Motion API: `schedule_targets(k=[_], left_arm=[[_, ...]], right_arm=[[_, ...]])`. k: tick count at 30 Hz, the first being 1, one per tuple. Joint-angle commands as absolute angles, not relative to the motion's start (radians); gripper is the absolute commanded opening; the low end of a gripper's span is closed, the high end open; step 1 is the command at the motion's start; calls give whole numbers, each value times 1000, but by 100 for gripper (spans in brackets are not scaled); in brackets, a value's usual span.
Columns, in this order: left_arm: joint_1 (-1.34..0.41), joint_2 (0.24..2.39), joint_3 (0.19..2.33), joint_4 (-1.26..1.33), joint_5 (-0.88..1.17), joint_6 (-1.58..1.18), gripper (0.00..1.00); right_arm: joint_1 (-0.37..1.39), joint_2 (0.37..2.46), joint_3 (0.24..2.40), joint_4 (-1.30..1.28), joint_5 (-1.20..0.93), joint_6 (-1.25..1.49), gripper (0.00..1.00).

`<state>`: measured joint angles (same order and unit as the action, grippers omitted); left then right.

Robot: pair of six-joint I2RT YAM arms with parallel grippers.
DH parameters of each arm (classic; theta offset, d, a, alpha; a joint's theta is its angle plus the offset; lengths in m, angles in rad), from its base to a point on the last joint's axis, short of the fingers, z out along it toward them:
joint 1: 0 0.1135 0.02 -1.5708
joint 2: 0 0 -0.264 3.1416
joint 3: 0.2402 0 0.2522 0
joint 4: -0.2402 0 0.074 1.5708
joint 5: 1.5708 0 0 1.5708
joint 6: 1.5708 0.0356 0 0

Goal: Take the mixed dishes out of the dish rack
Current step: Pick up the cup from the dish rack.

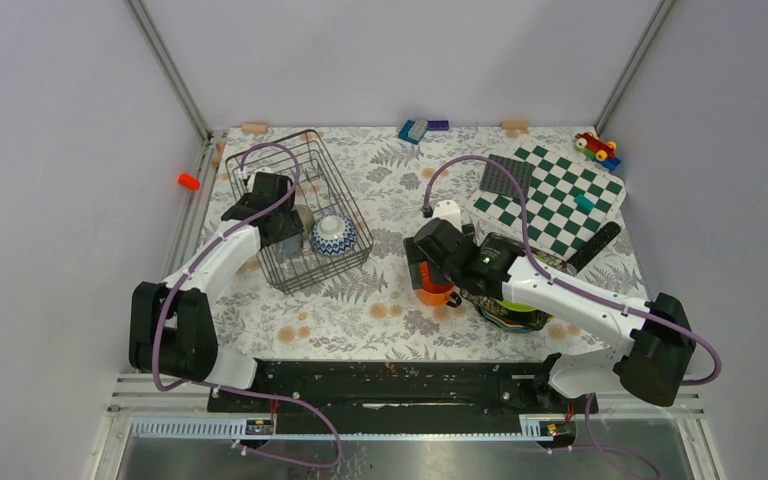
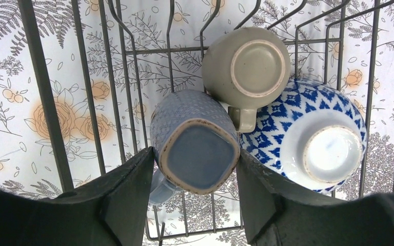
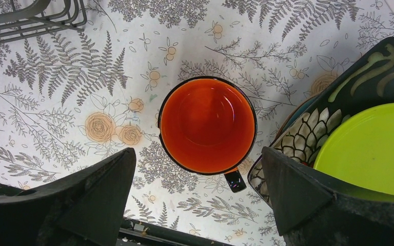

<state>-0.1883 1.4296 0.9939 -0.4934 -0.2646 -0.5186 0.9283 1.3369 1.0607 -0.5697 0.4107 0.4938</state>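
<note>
Floral table (image 1: 380, 310) — rack (image 1: 280, 160), mug (image 1: 434, 293), plates (image 1: 515, 305)

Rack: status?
Left hand straddling blue mug in rack, grip unconfirmed. Right hand open over orange mug on table. Grey cup and bowl crowd the blue mug.

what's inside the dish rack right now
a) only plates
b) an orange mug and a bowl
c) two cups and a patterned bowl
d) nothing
c: the left wrist view shows a blue textured mug, a grey cup and a blue-and-white patterned bowl, all bottom up, inside the dish rack; the orange mug stands outside it.
</note>
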Motion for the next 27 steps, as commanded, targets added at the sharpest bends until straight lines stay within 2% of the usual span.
schedule_targets(k=[1, 5, 8, 9, 27], left_arm=[[-183, 1439, 1000, -476, -244, -522, 34], [-182, 1400, 991, -480, -264, -523, 18], [-182, 1370, 992, -489, -285, -523, 2], [-183, 1359, 994, -493, -290, -523, 0], [-182, 1069, 955, -449, -292, -519, 0]], right_arm=[[923, 1307, 1062, -555, 460, 508, 100], [922, 1300, 1061, -556, 458, 507, 100], [922, 1295, 1059, -556, 464, 507, 100], [922, 1292, 1059, -556, 466, 508, 100], [923, 1190, 1004, -491, 474, 517, 100]])
